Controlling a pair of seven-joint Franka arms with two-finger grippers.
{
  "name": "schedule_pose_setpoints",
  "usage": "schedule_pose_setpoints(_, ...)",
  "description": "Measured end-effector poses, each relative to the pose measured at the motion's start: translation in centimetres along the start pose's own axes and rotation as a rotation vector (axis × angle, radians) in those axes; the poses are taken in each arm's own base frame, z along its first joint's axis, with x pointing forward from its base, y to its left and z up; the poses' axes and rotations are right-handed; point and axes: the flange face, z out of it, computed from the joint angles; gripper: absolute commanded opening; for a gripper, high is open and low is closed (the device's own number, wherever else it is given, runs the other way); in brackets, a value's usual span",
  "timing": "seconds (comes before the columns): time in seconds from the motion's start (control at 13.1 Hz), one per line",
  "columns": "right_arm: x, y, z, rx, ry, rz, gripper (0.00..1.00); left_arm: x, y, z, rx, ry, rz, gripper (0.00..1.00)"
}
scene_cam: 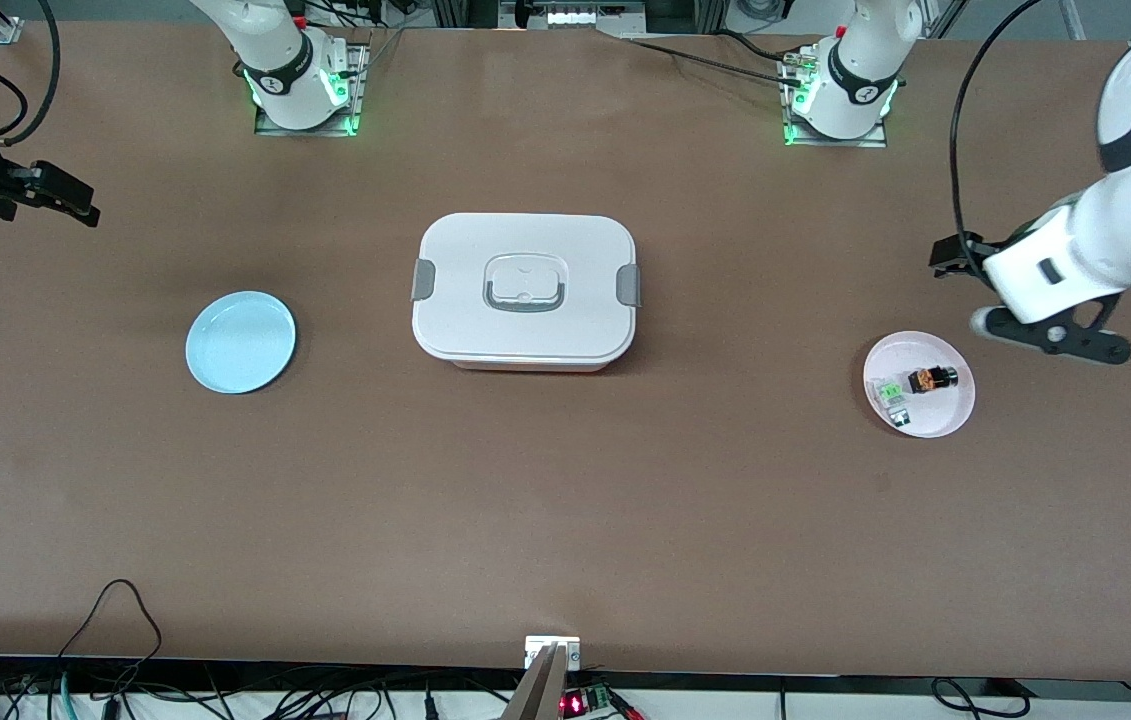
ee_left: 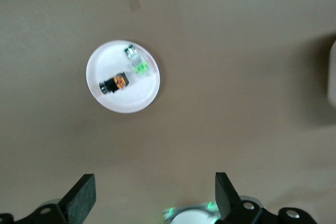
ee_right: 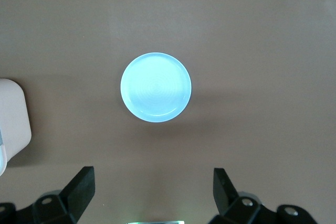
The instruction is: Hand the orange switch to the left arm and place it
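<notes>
The orange switch (scene_cam: 931,380) lies on its side on a small pinkish-white plate (scene_cam: 955,405) toward the left arm's end of the table. The left wrist view shows the switch (ee_left: 114,83) on that plate (ee_left: 128,102) from high up. My left gripper (scene_cam: 1055,338) hangs open and empty above the table beside the plate, its jaws (ee_left: 153,179) wide apart. The white box (scene_cam: 523,290) stands lidded at mid-table. My right gripper (scene_cam: 40,195) hovers open and empty at the right arm's end, its jaws (ee_right: 153,172) spread above the bare table.
A clear part with a green top (scene_cam: 891,392) shares the pinkish plate with the switch. An empty light-blue plate (scene_cam: 240,341) lies between the box and the right arm's end of the table. The right wrist view shows this plate (ee_right: 156,87) and a corner of the box (ee_right: 13,114).
</notes>
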Motion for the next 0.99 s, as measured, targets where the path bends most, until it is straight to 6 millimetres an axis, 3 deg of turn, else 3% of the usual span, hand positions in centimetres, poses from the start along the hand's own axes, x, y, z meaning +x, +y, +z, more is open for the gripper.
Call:
schedule_pose_setpoints(0.15,-0.3,0.0,-0.8,0.000,0.020,0.000,1.00,-1.4,-2.7,-1.0,-0.032,0.096,-0.076,1.00)
schedule_pose_setpoints(0.53,-0.3,0.0,-1.1,0.000,0.027,-0.003,1.00,-5.1,-1.6,-2.0,0.028,0.182,-0.077,1.00)
schedule_pose_setpoints(0.99,-0.4,0.0,-1.8,0.000,0.027,-0.007,1.00,-4.8,-1.8,-0.9,0.028,0.182,-0.091,1.00)
